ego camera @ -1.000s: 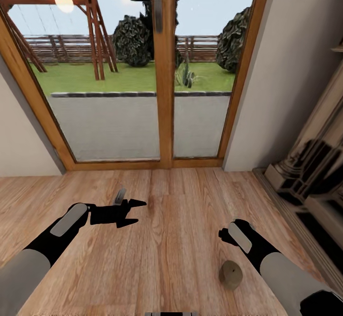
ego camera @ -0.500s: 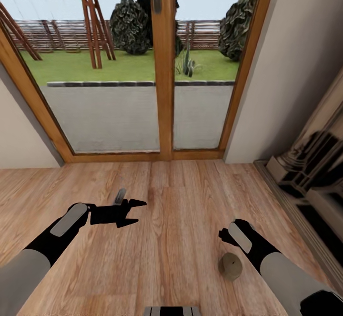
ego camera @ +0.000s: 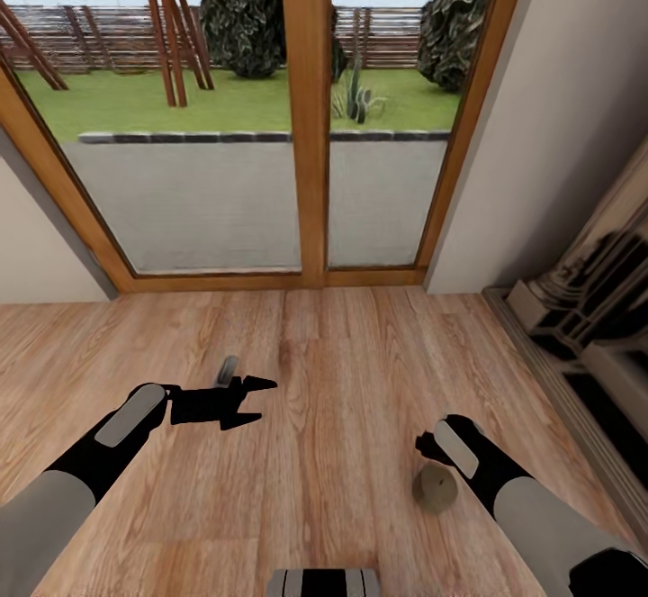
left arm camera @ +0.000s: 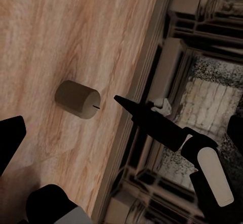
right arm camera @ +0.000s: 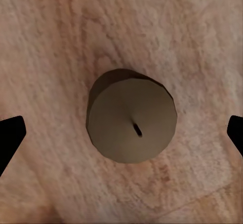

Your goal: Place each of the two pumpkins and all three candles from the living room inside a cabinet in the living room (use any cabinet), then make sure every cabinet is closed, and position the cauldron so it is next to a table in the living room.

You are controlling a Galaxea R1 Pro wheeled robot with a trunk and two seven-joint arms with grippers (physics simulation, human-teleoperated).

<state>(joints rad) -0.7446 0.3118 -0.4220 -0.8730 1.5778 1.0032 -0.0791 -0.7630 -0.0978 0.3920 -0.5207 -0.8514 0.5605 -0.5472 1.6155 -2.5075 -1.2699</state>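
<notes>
a: tan wax, stubby and round — one candle (ego camera: 436, 488) is seen standing upright on the wood floor (ego camera: 324, 372), wick up, just beside the right arm and well in from the glass door (ego camera: 306, 120).

b: why is the right gripper (right arm camera: 121, 133) held over it like that?

a: it is aimed straight down the candle's axis. in the right wrist view the candle sits centred, with a dark fingertip at each side edge and bare floor between tip and wax. the jaws are spread wide, nothing touched yet. it is judged a line-up for a top grasp, to be followed by a descent.

b: and the left gripper (ego camera: 243, 401)?

a: it is held level above the floor, off to the left and well apart from the candle, fingers parted and empty. it seems to be kept clear of the pick.

b: where would the candle be taken?

a: into a cabinet, by the task. the fireplace (ego camera: 585, 309) stands along the floor's right edge.
</notes>
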